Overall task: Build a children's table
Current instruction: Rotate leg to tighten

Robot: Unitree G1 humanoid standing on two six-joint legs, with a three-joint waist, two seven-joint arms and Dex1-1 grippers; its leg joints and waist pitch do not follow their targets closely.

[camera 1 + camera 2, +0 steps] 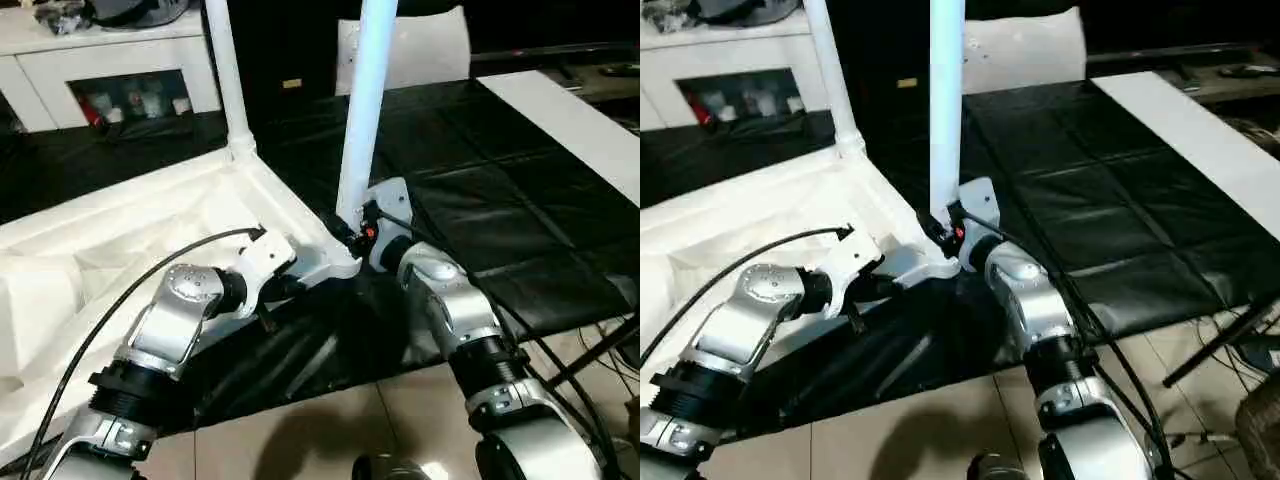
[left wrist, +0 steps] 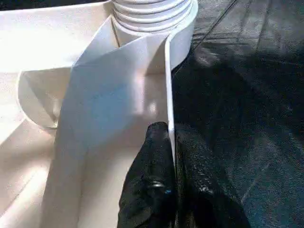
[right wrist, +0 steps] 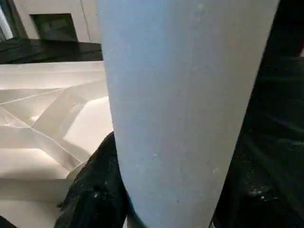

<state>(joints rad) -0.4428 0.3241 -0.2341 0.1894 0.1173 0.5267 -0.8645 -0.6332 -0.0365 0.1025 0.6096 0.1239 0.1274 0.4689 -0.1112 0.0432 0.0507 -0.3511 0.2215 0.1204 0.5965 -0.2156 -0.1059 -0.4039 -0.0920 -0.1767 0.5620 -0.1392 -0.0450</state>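
Observation:
The white table top [image 1: 120, 230] lies upside down on the black mat, ribbed underside up. One white leg [image 1: 228, 80] stands upright in the far corner socket. A second leg [image 1: 366, 110] stands upright at the near corner socket [image 2: 152, 14]. My right gripper [image 1: 360, 232] is shut on the base of this second leg, and its black fingers [image 3: 92, 190] hug the tube [image 3: 185, 95]. My left gripper [image 1: 290, 285] is shut on the table top's thin rim [image 2: 168, 85] just short of that corner, one finger [image 2: 152, 156] on each side of the wall.
A white cabinet [image 1: 110, 60] stands at the back left. A flat white panel [image 1: 420, 45] leans behind the mat [image 1: 480, 200], and a long white strip [image 1: 570, 120] lies along its right side. Tiled floor [image 1: 330, 420] and black stand legs [image 1: 600, 350] are close to me.

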